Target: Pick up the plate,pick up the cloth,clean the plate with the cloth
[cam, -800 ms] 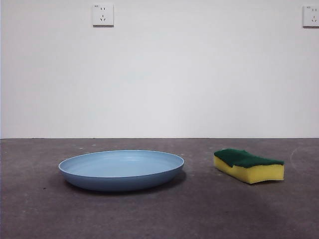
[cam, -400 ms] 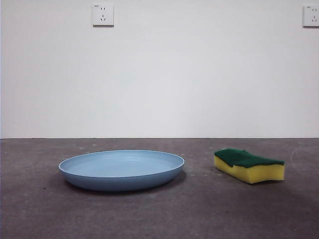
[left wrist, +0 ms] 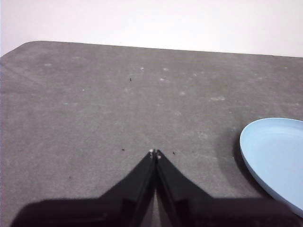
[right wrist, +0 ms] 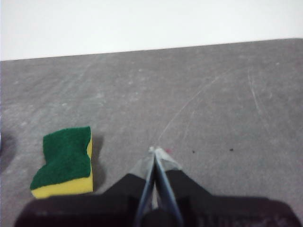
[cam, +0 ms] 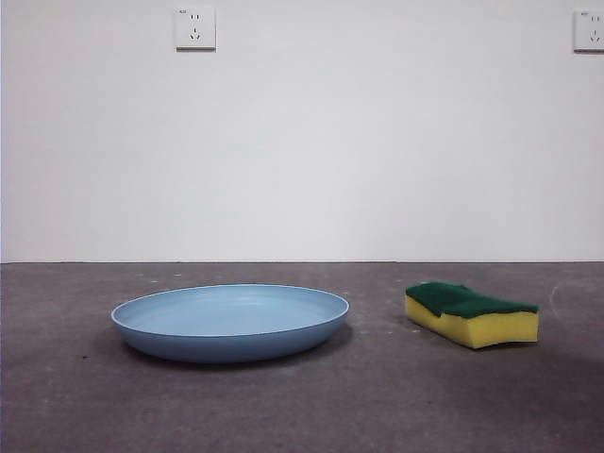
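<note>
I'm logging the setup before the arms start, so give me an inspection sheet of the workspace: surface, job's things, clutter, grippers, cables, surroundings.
Surface: grey table, scuffed, with pale specks and fine scratches.
Job's things: light-blue plate flat on the table, nothing in it; yellow sponge, green scouring side up, lying apart from the plate, neither gripped.
Clutter: nothing seen.
Grippers: left gripper shut, above bare table beside the plate's rim; right gripper shut, above bare table beside the sponge. Both hold nothing.
Cables: nothing seen.
Surroundings: plain white wall with two sockets, one above the plate, one at the picture's edge.
</note>
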Available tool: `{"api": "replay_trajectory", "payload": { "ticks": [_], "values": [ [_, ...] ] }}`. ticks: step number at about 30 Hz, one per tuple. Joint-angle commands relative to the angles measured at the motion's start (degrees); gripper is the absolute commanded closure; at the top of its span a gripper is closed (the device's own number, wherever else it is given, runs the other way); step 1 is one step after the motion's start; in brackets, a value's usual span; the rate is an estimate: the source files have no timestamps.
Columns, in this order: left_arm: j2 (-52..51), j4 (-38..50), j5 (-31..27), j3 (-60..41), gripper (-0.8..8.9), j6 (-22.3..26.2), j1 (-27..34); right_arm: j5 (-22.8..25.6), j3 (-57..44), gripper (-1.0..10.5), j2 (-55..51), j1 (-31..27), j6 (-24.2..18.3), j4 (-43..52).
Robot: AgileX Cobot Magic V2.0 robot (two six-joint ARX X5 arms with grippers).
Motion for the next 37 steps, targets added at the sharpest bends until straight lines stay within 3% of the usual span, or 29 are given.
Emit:
{"api": "replay_trajectory", "payload": {
  "ticks": [1, 5, 9, 37],
  "values": [
    [-0.07, 0.22, -0.17, -0.76, 8.14, 0.61, 0.15, -0.02, -0.63, 9.5, -0.20, -0.09, 0.98, -0.31],
    [-0.07, 0.22, -0.17, -0.76, 8.14, 0.59, 0.17, -0.04, -0.63, 9.5, -0.20, -0.07, 1.49, -1.09],
    [-0.07, 0.22, -0.17, -0.76, 8.14, 0.61, 0.17, 0.04, -0.63, 9.5, -0.17, -0.09, 4.63, -1.03],
    [-0.07, 0.22, -0.17, -0.76, 8.14, 0.59, 0.15, 0.20, -0.59, 9.5, -0.13, -0.09, 4.63, -1.01]
  ]
}}
